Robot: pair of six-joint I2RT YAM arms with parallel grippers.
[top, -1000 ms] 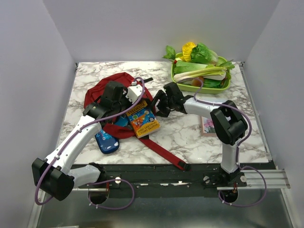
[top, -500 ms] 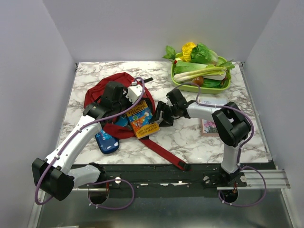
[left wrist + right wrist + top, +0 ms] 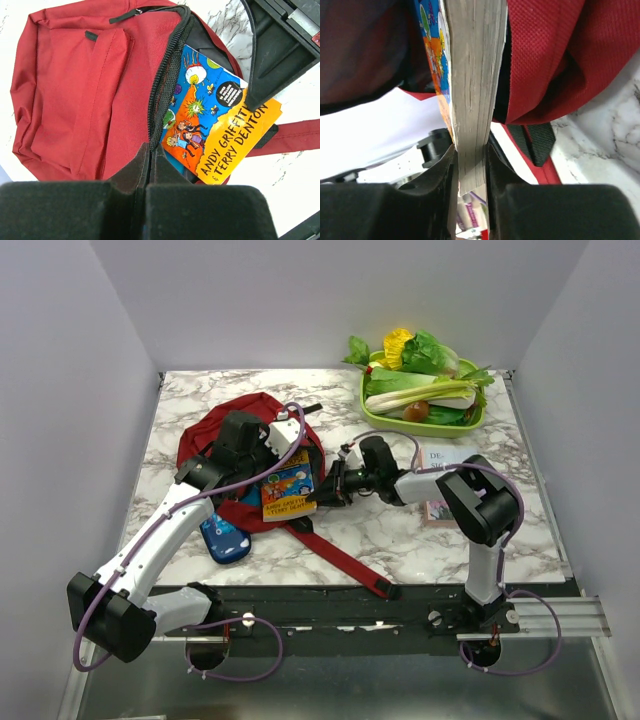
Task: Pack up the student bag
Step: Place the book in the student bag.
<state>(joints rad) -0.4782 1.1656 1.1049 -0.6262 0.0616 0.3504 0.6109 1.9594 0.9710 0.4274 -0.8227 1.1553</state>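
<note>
The student bag (image 3: 205, 435) lies at the left centre of the table, dark red, its zip opening (image 3: 167, 75) gaping. My left gripper (image 3: 255, 445) is shut on the zip edge of the bag (image 3: 75, 90), jaws pressed together (image 3: 149, 150). A bright orange and blue book (image 3: 288, 492) lies half inside the opening (image 3: 215, 120). My right gripper (image 3: 326, 490) is shut on the book's page edge (image 3: 472, 100), one finger on each cover (image 3: 470, 152). Red bag fabric (image 3: 550, 55) hangs right beside the book.
A blue patterned pencil case (image 3: 224, 538) lies at the bag's near left. A long red strap (image 3: 345, 558) runs toward the table's front edge. A green tray (image 3: 368, 400) of vegetables stands at the back right. Another small book (image 3: 437, 504) lies under my right arm.
My right gripper moved toward the table's front and closed on the book's edge. The book swung round and slid further into the bag's opening. The left arm stayed put.
</note>
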